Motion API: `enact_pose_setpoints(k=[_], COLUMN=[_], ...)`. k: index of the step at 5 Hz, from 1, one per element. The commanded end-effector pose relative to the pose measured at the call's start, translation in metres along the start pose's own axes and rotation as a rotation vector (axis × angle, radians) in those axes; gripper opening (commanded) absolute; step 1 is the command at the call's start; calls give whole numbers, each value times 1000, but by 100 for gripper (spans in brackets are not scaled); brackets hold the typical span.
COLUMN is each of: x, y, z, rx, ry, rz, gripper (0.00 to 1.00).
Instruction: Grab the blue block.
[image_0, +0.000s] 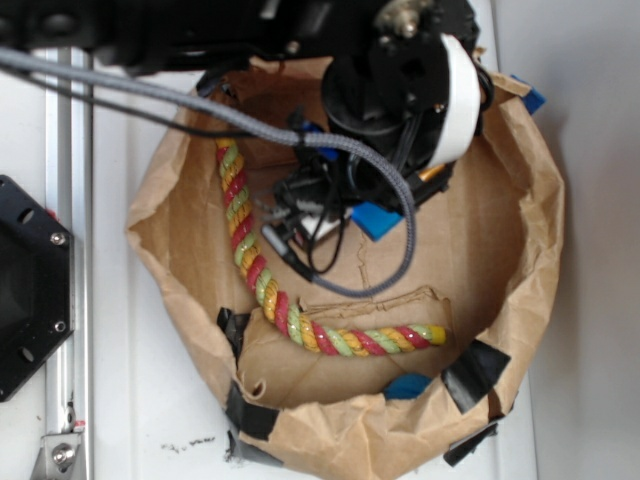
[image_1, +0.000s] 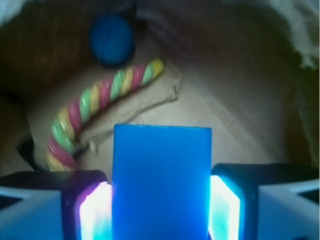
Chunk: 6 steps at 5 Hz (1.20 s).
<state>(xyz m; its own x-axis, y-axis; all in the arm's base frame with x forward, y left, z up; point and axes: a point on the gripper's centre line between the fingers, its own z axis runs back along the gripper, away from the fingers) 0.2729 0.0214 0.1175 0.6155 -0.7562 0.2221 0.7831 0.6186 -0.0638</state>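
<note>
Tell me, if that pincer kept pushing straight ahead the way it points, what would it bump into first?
The pincer already has the blue block between its pads, seemingly gripped. Straight ahead lies the brown paper floor of the bag, probably met first; the striped rope sits off to one side. Depth is unclear.

One blue block (image_1: 161, 180), one striped rope (image_0: 262, 283) (multicoloured), one rounded blue lump (image_1: 111, 40).

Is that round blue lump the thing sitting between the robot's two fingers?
No, the flat blue block sits between the fingers, while the round blue lump lies far off beyond the striped rope.
</note>
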Motion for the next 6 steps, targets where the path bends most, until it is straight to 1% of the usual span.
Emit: enact_pose_setpoints(k=[1,2,3,4,5,6], x=[-17,-11,-1,17,14,13], y=[-1,-9,-9,-4,-10,-20], z=[38,41,37,26,26,27], rx=[-86,14,108,54,45,6], ry=[-208,-219,-167,-21,15,41], rz=[525,746,844,923,957,945], gripper=[0,0,0,0,0,0])
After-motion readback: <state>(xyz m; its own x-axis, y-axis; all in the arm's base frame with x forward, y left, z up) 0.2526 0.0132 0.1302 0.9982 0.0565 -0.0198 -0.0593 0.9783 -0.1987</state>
